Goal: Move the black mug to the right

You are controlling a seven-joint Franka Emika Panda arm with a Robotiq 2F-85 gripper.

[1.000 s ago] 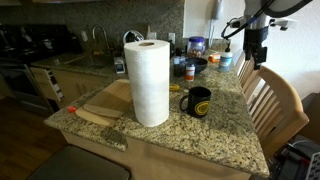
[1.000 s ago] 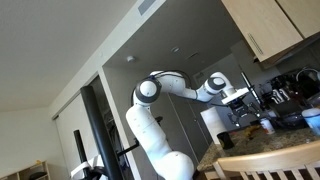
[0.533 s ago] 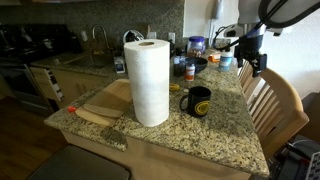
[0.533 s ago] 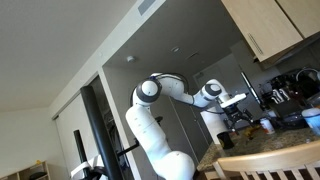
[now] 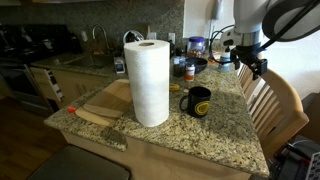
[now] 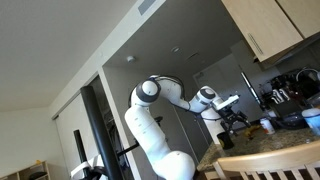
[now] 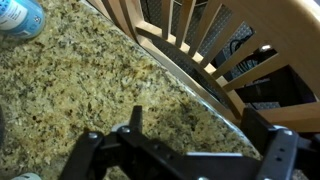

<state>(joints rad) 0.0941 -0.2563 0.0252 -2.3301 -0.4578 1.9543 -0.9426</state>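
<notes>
The black mug stands upright on the granite counter, just right of the paper towel roll; its handle points left and a yellow emblem faces the camera. My gripper hangs over the counter's far right edge, well behind and to the right of the mug. It is open and empty. In the wrist view my open fingers frame bare granite and the counter's edge. The mug is out of the wrist view. In an exterior view my gripper is small and dim.
A wooden chair stands against the counter's right side; its slats show in the wrist view. Blue-lidded jars and a dark bowl crowd the back of the counter. A cutting board lies left of the roll.
My arm has swung left and lower over the counter's right edge, and the gripper has come nearer the counter. The mug has not moved.
</notes>
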